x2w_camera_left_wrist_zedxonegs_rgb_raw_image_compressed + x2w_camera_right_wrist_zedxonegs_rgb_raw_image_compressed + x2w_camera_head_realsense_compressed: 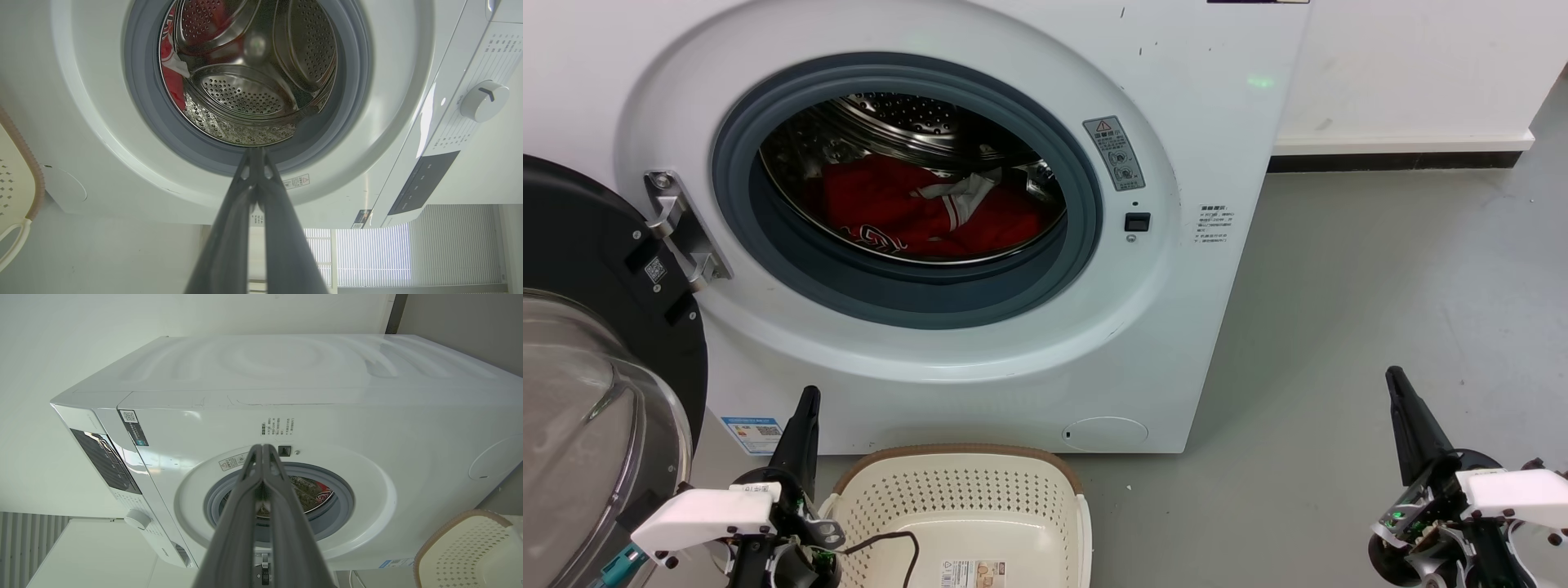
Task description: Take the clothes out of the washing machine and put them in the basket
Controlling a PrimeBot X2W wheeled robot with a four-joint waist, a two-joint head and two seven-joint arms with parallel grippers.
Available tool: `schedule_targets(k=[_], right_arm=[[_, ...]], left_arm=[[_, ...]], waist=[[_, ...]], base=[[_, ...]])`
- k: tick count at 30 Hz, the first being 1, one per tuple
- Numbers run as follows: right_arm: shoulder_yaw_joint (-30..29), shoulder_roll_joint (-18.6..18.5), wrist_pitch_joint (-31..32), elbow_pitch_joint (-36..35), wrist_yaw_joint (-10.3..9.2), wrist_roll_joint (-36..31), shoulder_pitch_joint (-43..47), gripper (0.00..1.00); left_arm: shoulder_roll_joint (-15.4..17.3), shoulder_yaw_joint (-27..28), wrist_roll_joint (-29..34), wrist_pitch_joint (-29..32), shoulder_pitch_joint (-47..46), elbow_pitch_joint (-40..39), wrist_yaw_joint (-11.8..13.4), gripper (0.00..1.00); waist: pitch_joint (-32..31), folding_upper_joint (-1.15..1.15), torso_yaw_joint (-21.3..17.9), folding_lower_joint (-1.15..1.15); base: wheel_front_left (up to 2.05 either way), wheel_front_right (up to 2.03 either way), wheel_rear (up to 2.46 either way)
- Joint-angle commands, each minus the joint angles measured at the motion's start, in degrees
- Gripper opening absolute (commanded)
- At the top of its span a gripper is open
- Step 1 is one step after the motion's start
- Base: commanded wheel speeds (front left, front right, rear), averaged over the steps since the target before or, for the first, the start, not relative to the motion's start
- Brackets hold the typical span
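Low in drum [907, 114], crumpled red clothes [890, 208], white trim, dark logo, left fingers [800, 429] clenched, right fingers [1411, 425] clenched

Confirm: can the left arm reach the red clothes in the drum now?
Probably yes. The door hangs wide open, nothing blocks the mouth of the washing machine, and the clothes lie low in the drum. The left gripper sits low beside the basket, shut, so it would have to rise and open.
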Motion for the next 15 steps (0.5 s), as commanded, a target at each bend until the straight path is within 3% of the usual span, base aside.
schedule_targets(k=[1,15], right_arm=[[0.0,0.2,0.1,0.1,-0.02,-0.3,-0.7,0.0],[0.0,0.2,0.1,0.1,-0.02,-0.3,-0.7,0.0]], left_arm=[[-0.1,0.1,0.0,0.1,-0.3,0.0,-0.1,0.0],[-0.1,0.1,0.0,0.1,-0.3,0.0,-0.1,0.0]], waist=[[0.0,0.0,0.0,0.0],[0.0,0.0,0.0,0.0]], base=[[0.0,0.0,0.0],[0.0,0.0,0.0]])
